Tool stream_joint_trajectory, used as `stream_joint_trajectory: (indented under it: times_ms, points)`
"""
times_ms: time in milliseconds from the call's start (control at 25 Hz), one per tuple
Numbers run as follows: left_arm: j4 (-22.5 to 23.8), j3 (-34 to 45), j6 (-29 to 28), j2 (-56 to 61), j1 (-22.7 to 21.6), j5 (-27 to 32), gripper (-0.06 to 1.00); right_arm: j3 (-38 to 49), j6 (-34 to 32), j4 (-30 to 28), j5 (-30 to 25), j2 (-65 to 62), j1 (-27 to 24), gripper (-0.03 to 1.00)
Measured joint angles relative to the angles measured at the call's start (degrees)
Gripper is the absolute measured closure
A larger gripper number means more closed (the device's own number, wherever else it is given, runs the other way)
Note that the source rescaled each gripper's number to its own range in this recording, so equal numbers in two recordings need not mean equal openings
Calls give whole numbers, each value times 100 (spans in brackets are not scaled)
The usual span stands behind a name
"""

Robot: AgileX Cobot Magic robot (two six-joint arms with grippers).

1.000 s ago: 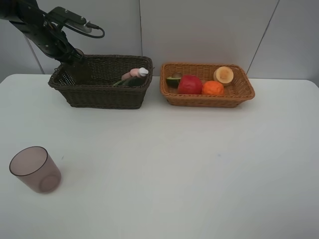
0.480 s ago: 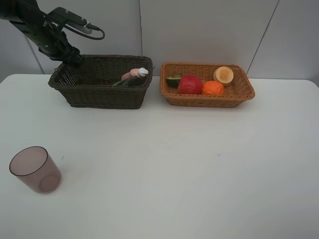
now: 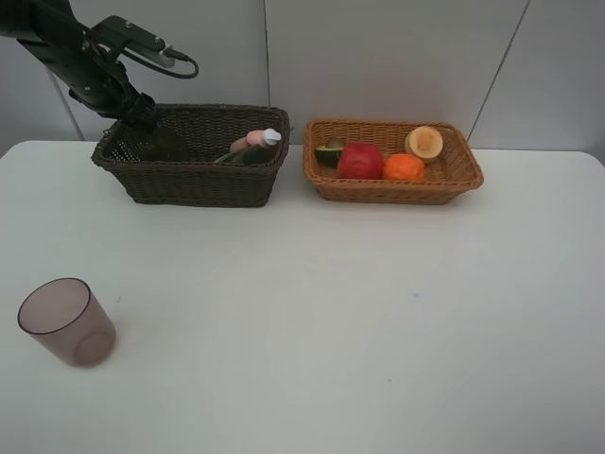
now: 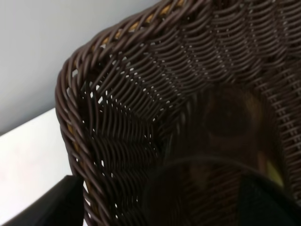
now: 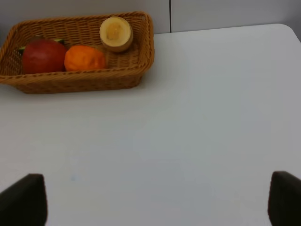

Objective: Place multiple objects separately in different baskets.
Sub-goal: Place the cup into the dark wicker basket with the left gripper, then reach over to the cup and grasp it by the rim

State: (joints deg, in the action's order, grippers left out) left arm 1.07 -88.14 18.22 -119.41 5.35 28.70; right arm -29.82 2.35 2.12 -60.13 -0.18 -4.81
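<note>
Dark brown wicker basket (image 3: 194,156) sits upper left of the high view on the white table (image 3: 321,312); left gripper (image 3: 142,115) hangs over its far left corner, arm slanting in from the upper left edge of frame. Left wrist view looks down into the basket corner: a translucent brownish cup (image 4: 221,136) stands against the weave, mouth toward the camera, with the gripper's two dark fingertips (image 4: 51,202) wide apart at the lower corners of that picture, either side of the cup's rim and clear of it; jaws open, gripping nothing. At the right end of the same basket lie a pink item with a white end and a dark green vegetable-like item with a green stem, leaning together on the rim

Light orange-tan basket (image 3: 392,163), shallower, just right of the dark one, the two apart by a narrow gap. Inside, left to right: halved avocado (image 3: 330,151), red apple (image 3: 360,160), orange (image 3: 405,167), and behind the orange a cut fruit (image 3: 424,142) with its pale face up. Apple and orange touch

Second brownish cup (image 3: 66,322) stands upright, lower left of the high view, well apart from both baskets

Right gripper not seen in the high view. Right wrist view shows its two dark fingertips (image 5: 23,200) at the lower corners, spread wide over bare table, nothing between them; tan basket lies upper left of that picture
</note>
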Motion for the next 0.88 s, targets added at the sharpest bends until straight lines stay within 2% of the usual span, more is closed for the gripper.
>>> stream_joint_trajectory:
  times_ms: [360,880]
  points:
    - [0,0,79,266,0,396,5,0,0,0,0,0,0,-2]
    - [-45,0,96,1393,0,2083,5,0,0,7,0,0,0,-2]
